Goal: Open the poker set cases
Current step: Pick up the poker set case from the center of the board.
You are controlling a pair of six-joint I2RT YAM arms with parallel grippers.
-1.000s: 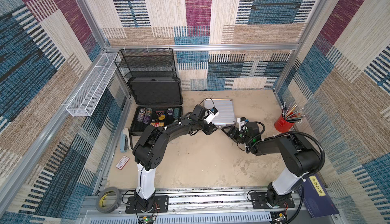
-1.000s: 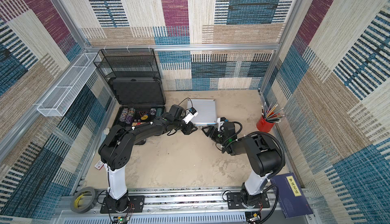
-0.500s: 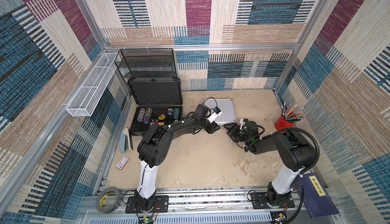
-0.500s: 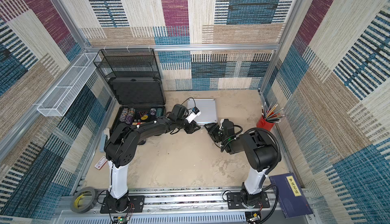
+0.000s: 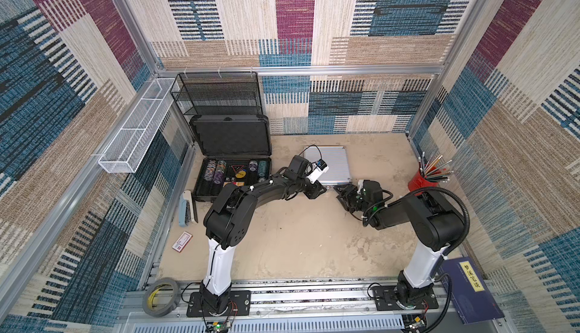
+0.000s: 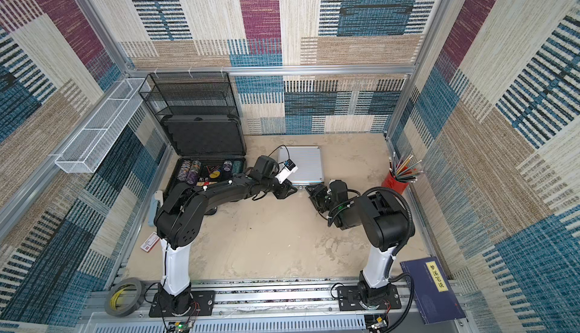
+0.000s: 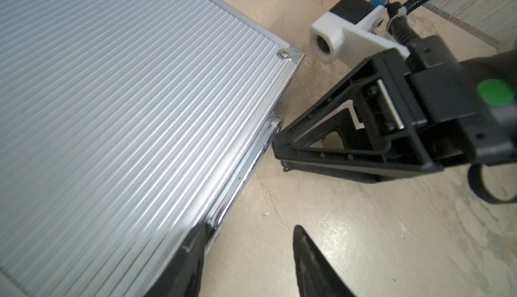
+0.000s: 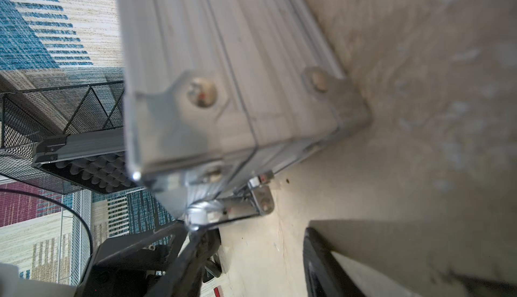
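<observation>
- The ribbed silver case (image 5: pixel 329 162) is being shown lying flat and shut on the table (image 5: pixel 298 240), towards the back, with both claws being held at its front edge
- The large dark case (image 5: pixel 232 136) is being seen beside it, already open, its lid being propped against the black mesh rack (image 5: pixel 219 96)
- The left gripper (image 5: pixel 314 191) is being held with jaws apart, one finger (image 7: pixel 193 264) being laid over the lid's front rim, nothing being gripped
- The right gripper (image 5: pixel 339 189) is being held with jaws partly apart at the chrome latch (image 7: pixel 270 130); a pinch on it cannot be told
- The silver case is being judged stiff, slick along its ribs and probably weighted by chips; the latches are being judged the first hold, then the lid's front rim
- "梦溪笔谈" is being read on the blue book (image 5: pixel 470 281); no brand is being made out on either case
</observation>
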